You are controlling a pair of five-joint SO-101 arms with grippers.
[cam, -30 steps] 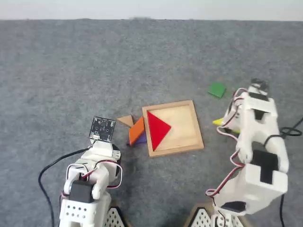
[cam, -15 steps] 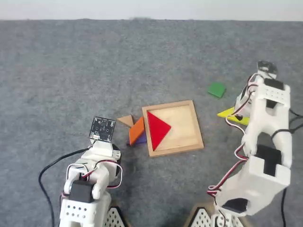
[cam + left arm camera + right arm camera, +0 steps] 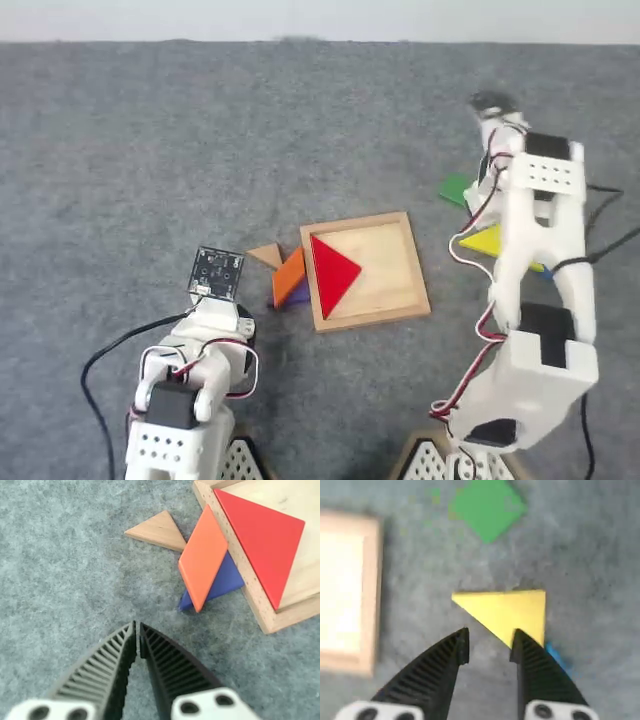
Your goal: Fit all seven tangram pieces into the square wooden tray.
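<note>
Left jaws: pressed together, low over the bare tabletop (image 3: 60, 580), near the orange piece (image 3: 202, 560).
Tray (image 3: 372, 318): we see only the red triangle (image 3: 332, 272) seated; the tan triangle (image 3: 266, 254) and orange piece lie just beside its left rim.
Yellow triangle (image 3: 507, 611): on the tabletop right of the tray, near the green square (image 3: 487, 507).
Right jaws: spread above the yellow triangle; this arm has stretched forward, uncovering it.
Meaning: we judge a yellow pickup comes next.
</note>
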